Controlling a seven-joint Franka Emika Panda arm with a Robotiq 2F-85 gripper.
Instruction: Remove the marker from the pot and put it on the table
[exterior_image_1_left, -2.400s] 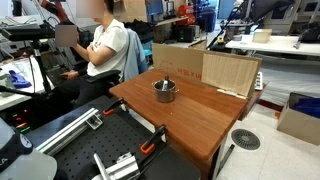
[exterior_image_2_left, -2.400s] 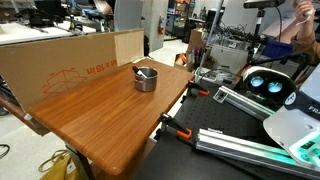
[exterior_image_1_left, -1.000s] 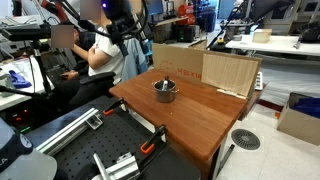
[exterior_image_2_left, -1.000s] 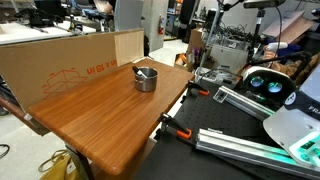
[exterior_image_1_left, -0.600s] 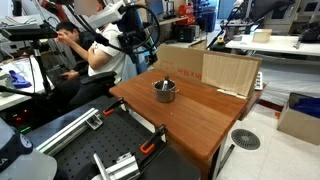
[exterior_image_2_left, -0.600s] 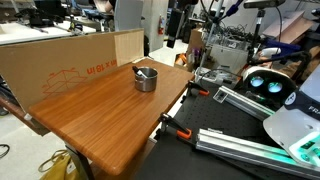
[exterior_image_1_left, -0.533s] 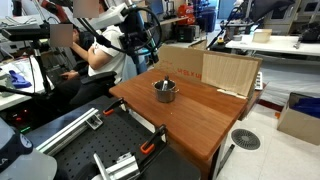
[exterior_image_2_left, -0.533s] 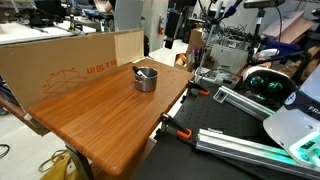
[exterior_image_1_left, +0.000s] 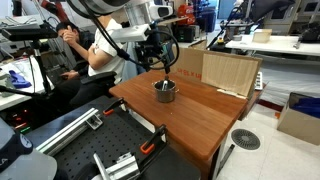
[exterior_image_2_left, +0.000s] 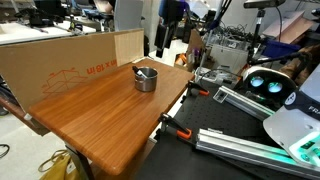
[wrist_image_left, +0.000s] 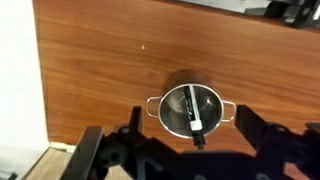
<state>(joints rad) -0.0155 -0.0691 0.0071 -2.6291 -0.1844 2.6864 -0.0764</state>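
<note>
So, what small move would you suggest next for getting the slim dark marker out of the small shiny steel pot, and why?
Probably a descent with a small move sideways over the pot: the open gripper hovers above the steel pot, not touching it, and the wrist view shows the dark marker lying across the pot's inside, about centred in the gripper's opening.

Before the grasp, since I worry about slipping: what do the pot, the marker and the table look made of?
The pot: shiny metal, probably steel, judging by its bright reflections. The marker: dark with a lighter part, likely smooth plastic, though it is too small to be sure. The table: reddish-brown wood or wood veneer, with faint grain streaks and a smooth surface.
</note>
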